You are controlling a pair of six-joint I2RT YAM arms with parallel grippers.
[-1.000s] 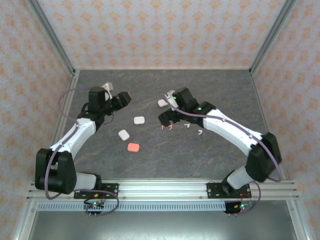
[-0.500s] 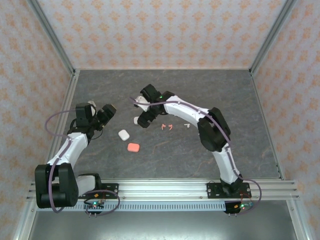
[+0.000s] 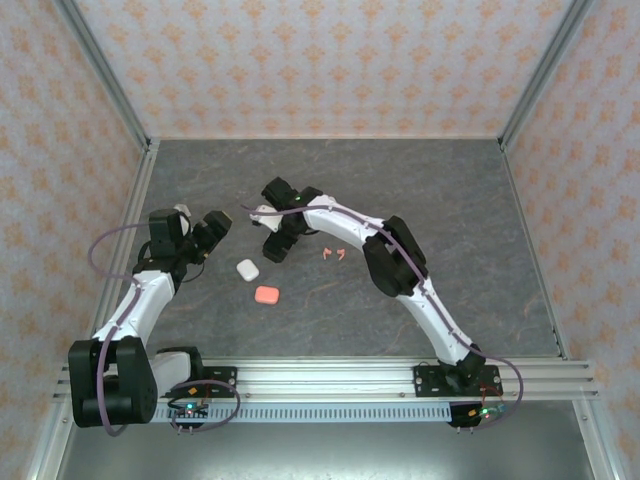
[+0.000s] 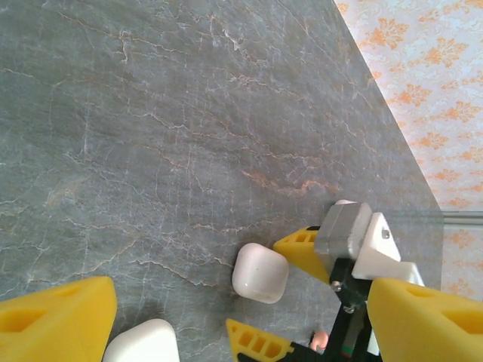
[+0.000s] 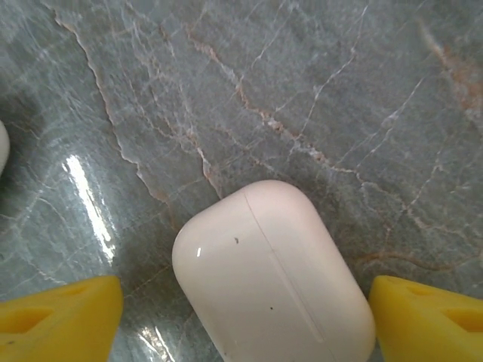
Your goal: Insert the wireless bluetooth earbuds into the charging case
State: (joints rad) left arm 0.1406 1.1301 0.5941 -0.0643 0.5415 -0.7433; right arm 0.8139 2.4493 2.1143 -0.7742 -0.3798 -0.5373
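so the desk (image 3: pixel 450 220) is a dark grey marble-look slab with a white charging case (image 3: pixel 247 268) and a red-pink case (image 3: pixel 267 294) close together left of centre, two tiny red-pink earbuds (image 3: pixel 327 252) off to their right, and another white case (image 5: pixel 272 279) lying closed on it

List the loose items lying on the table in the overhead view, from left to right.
white case → pink case → pink earbuds
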